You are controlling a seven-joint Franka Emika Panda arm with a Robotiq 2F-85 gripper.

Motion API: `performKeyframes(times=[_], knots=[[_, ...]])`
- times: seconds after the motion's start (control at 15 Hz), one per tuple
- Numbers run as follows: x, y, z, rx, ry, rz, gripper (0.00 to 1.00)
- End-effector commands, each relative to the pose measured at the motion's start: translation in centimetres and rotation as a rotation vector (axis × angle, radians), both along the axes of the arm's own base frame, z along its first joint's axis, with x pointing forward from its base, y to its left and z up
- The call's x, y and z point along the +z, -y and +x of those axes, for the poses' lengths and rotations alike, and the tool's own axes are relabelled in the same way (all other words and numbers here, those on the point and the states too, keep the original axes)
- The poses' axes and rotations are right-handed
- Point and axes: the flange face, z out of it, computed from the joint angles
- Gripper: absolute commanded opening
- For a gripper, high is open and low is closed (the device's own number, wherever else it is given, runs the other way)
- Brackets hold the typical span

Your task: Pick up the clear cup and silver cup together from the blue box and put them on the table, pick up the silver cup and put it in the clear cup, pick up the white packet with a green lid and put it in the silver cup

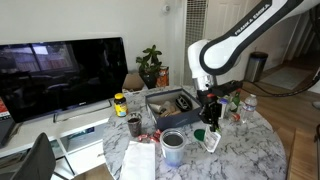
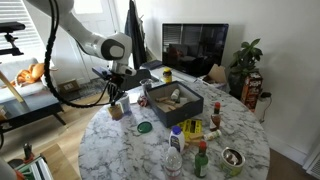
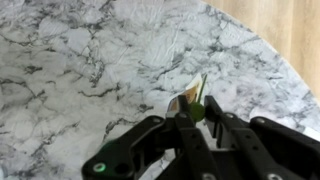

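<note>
The gripper (image 3: 193, 113) is closed on the white packet with a green lid (image 3: 192, 99). The packet is pinched between the fingertips, with its pale body and a sliver of green showing in the wrist view. It hangs in the air above the counter (image 3: 80, 60), whose grey-veined marble fills that view up to the rounded edge, with wood floor (image 3: 280, 30) beyond. In both exterior views the gripper (image 1: 212, 118) (image 2: 117, 98) hangs to one side of the blue box (image 1: 168, 118) (image 2: 166, 113) and apart from it. The box sits toward the middle of the counter. Beside the gripper a cup stands on the marble. It is probably the clear cup (image 1: 211, 141) (image 2: 117, 111) with the silver cup inside it, but at this size I cannot tell the two apart. A flat green disc (image 2: 144, 127) lies near that cup, between it and the box. Well apart from these, an open tin can (image 2: 232, 160) rests close to the counter's rim.
</note>
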Motion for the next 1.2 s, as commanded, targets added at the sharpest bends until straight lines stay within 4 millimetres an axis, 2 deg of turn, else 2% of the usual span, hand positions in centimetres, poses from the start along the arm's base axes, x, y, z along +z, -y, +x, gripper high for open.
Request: performKeyframes(times=[0.0, 0.2, 0.33, 0.47, 0.67, 1.0, 1.13], knots=[[8.2, -1.7, -0.2, 0.067, 0.041, -0.005, 0.05], [13.8, -4.3, 1.0, 0.136, 0.104, 0.017, 0.05], [14.5, -6.3, 2.6, 0.155, 0.142, 0.036, 0.05], [13.9, -8.2, 3.9, 0.174, 0.153, 0.074, 0.05], [11.4, -10.3, 5.4, 0.188, 0.144, 0.075, 0.05], [6.5, -11.6, 8.0, 0.197, 0.112, 0.068, 0.05], [5.7, -11.7, 9.1, 0.195, 0.12, 0.07, 0.05]])
